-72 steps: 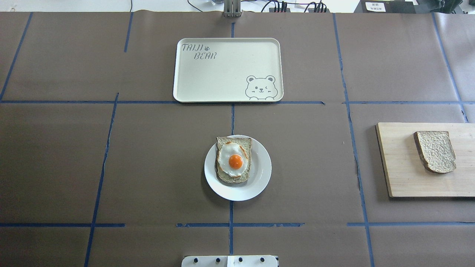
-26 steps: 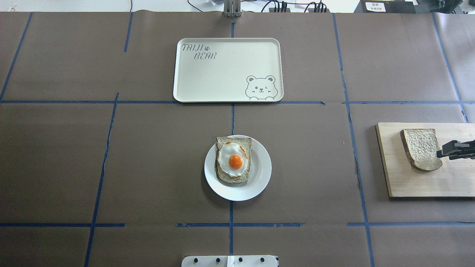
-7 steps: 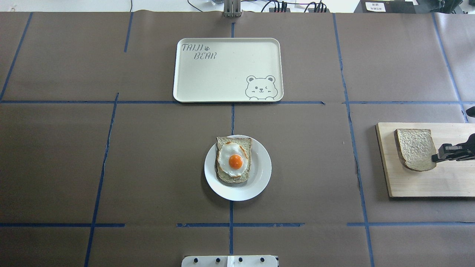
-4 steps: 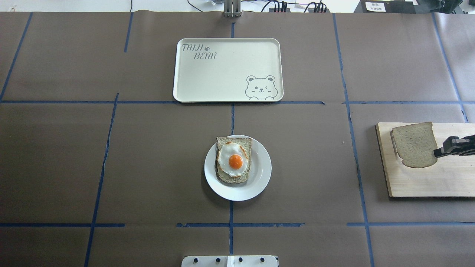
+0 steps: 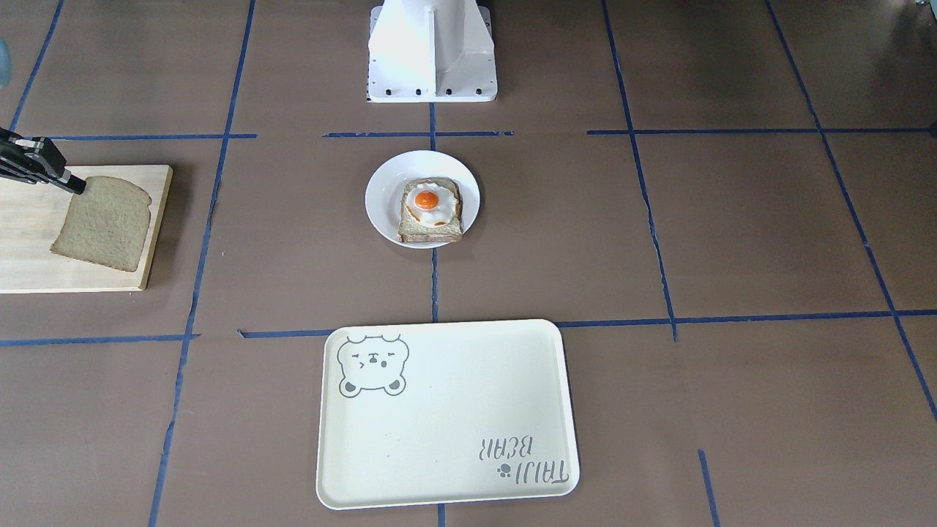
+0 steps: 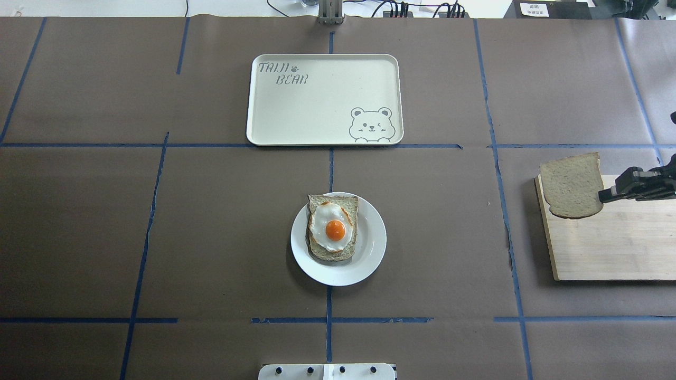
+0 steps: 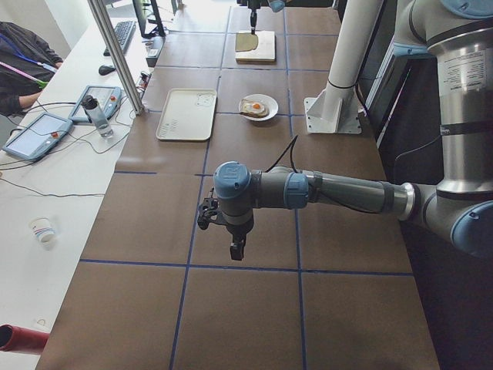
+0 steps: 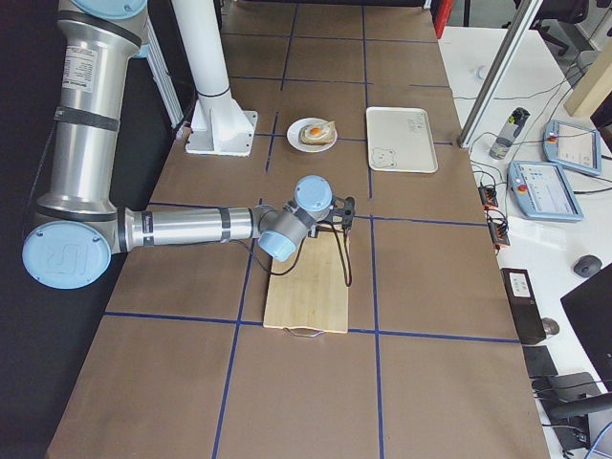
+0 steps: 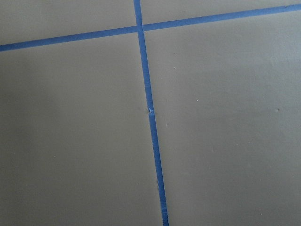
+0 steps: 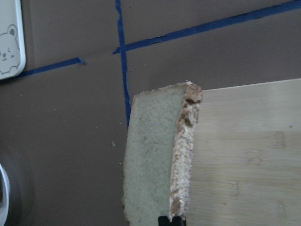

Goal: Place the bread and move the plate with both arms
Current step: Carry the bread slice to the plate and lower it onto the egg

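Starting at the left: seeing the left arm hanging low over the brown counter, well apart from everything else, and not able to tell about the left jaws, apart or together. Moving to the middle: spotting the plate sitting on the counter, carrying an egg-topped slice, with the bear tray lying beyond it. Ending at the right: seeing the bread held up over the cutting board's far-left corner, clamped at its edge in the right jaws.
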You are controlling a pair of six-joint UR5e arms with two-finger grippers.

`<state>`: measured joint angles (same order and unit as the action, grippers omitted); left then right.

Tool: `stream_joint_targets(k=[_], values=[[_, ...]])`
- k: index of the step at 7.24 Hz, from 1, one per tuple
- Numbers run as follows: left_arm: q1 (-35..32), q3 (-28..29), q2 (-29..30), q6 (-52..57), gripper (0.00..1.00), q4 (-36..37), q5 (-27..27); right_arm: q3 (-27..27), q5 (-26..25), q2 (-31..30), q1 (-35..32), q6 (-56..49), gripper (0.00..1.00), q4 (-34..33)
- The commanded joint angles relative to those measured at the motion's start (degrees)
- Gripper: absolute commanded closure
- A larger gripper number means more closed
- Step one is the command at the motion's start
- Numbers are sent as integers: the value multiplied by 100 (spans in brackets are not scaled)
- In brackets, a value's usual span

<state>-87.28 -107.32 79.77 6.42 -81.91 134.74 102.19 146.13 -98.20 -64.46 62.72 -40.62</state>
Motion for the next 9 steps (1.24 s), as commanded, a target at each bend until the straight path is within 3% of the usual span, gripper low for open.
stream_joint_targets(k=[1, 3, 6, 9], values=[[0, 0, 3, 0, 0, 0, 0, 231, 117, 937, 47, 1348, 100, -60], [0, 0, 3, 0, 0, 0, 0, 231, -83, 1914, 633, 2442, 100, -69], [0, 9, 64, 0, 0, 0, 0, 231, -2195, 2779, 2309, 3387, 100, -69], [0, 9, 91, 0, 0, 0, 0, 135, -3587, 3158, 3516, 3074, 100, -52]])
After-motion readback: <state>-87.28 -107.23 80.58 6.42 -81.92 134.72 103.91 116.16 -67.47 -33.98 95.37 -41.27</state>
